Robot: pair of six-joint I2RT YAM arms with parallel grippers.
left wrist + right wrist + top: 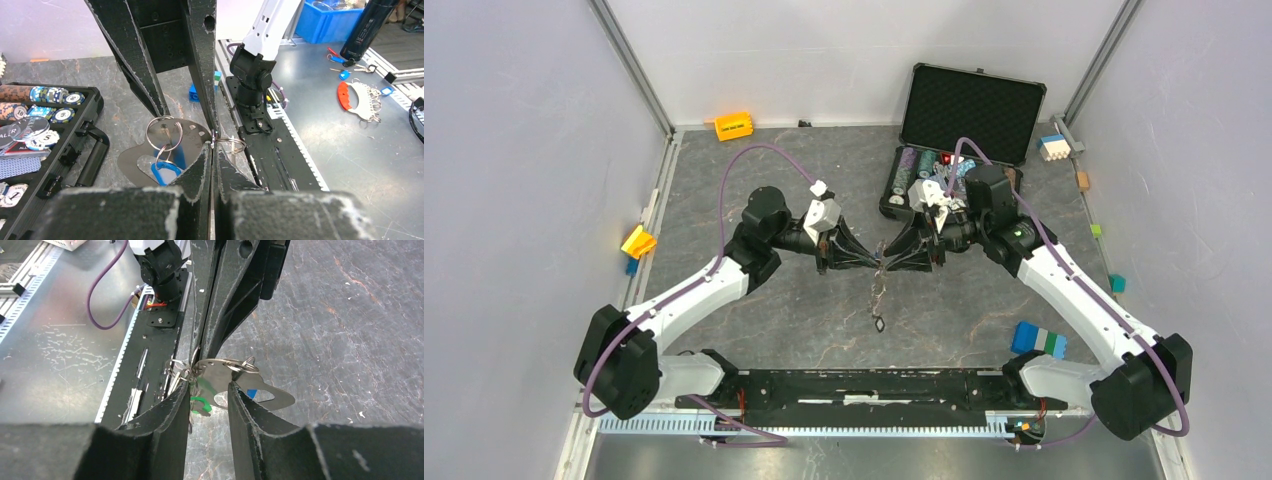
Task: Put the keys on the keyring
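The keyring [192, 137] is a flat silver pear-shaped loop with rings and a blue tag [165, 172] on it. It hangs in mid-air between both grippers [881, 262], and its thin chain [877, 295] dangles above the table. In the right wrist view the keyring [275, 395] carries a green tag [201, 405]. My right gripper [210, 384] has its jaws apart, their tips close to the loop's rings. My left gripper [213, 145] is shut on a small silver ring at the loop's edge, beside a split ring [231, 145]. I can make out some keys farther off on the table.
An open black case [969, 110] of poker chips [45, 100] lies behind the right arm. A blue and green block [1039, 340], a yellow block [638, 241] and an orange block [734, 125] sit around the table. The black mounting rail [864, 385] runs along the near edge.
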